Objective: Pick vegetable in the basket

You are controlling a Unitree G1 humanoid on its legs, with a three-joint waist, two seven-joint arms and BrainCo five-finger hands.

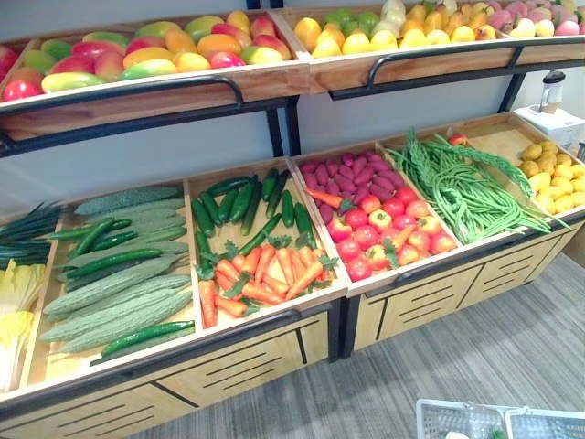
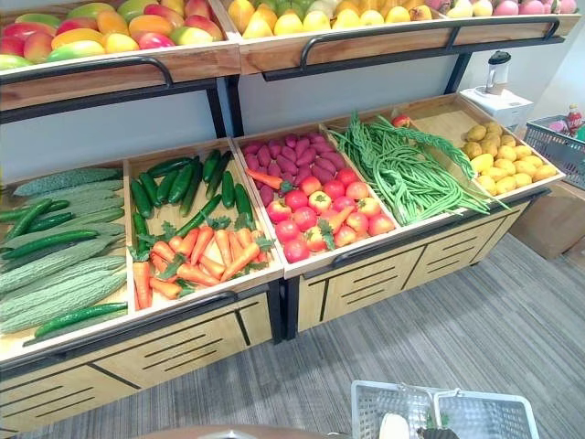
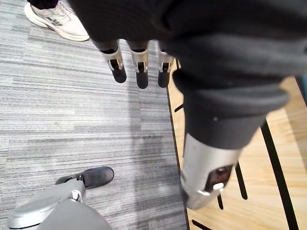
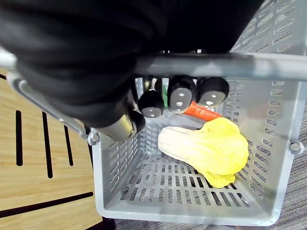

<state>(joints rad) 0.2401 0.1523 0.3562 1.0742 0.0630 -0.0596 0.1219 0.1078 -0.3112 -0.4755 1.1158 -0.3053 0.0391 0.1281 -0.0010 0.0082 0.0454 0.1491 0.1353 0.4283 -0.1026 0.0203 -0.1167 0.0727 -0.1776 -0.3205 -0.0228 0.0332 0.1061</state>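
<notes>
**Q:** What is labelled, largest first?

**A:** The produce stand [image 1: 228, 366], its bins holding cucumbers [image 1: 239, 203], carrots [image 1: 265, 270], tomatoes [image 1: 384, 229] and beans [image 1: 462, 187]; then the grey basket [image 4: 268, 143], with my right hand [image 4: 180, 98] curled round its handle [image 4: 249, 66].

**Q:** And the other hand?

**A:** My left hand [image 3: 140, 67] hangs over the floor [image 3: 72, 120] beside the stand's front, fingers straight, holding nothing; in the basket lie a pale cabbage [image 4: 206, 148] and, behind it, a carrot [image 4: 204, 112].
</notes>
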